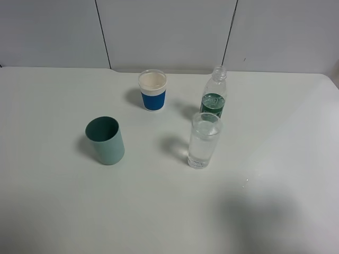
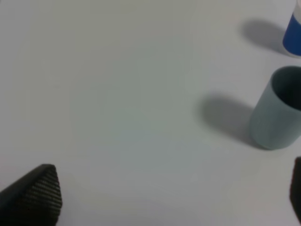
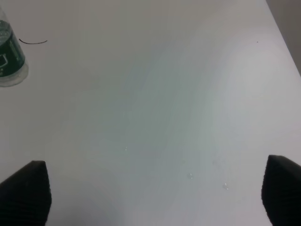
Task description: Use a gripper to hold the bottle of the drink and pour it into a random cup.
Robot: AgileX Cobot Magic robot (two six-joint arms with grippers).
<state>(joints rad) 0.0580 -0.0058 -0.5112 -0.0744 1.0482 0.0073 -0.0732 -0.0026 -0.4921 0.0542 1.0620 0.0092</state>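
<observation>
The small clear bottle with a dark green label stands upright on the white table, uncapped, just behind the tall clear glass tumbler, which holds clear liquid. Neither arm shows in the exterior high view. My left gripper is open and empty above bare table, with its black fingertips far apart. My right gripper is open and empty, also with fingertips wide apart. In the right wrist view the bottle's base shows at the picture's edge, well away from the gripper.
A teal-green cup stands at the left and shows in the left wrist view. A white cup with a blue band stands at the back and also shows there. Small water drops lie on the table.
</observation>
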